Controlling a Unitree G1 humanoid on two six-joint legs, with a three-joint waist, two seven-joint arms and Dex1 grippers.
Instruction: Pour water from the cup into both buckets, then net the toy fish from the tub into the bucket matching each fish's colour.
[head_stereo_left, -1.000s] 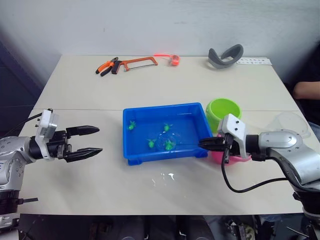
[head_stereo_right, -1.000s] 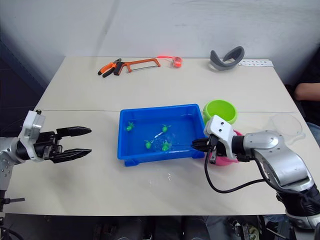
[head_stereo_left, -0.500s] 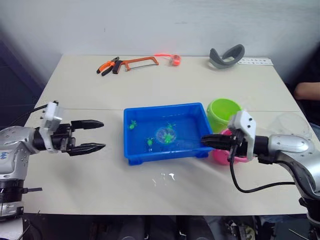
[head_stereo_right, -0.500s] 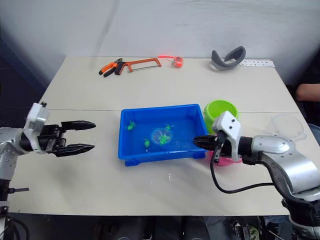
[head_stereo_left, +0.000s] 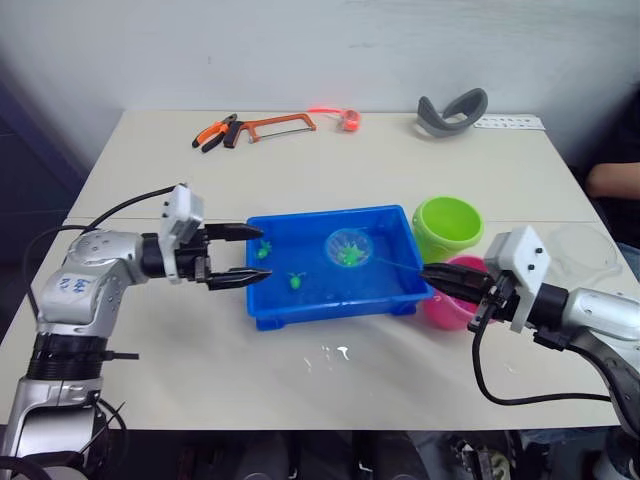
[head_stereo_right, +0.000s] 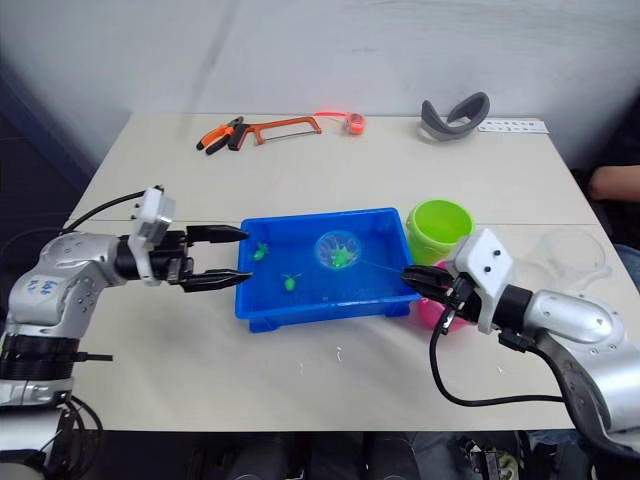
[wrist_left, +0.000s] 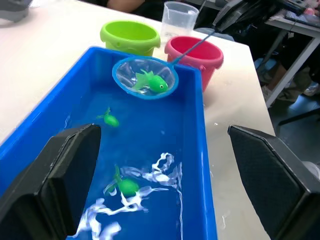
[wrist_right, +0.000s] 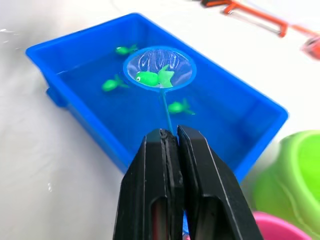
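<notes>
Blue-rimmed net (head_stereo_left: 348, 246) — handle running back to clenched right pincer (head_stereo_left: 432, 275) — left pincer (head_stereo_left: 262, 254) agape.

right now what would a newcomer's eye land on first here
Probably the shallow bright blue plastic tub mid-table, with the small blue-rimmed round net raised over it holding one green toy fish. The right gripper pinches the net's thin handle, while the left gripper hangs open over the tub's other end. The lime green bucket and pink bucket stand just beside the tub.

Tub (head_stereo_left: 300, 300) centre of table (head_stereo_left: 330, 175), buckets (head_stereo_left: 447, 228) right, tools (head_stereo_left: 255, 128) behind
</notes>
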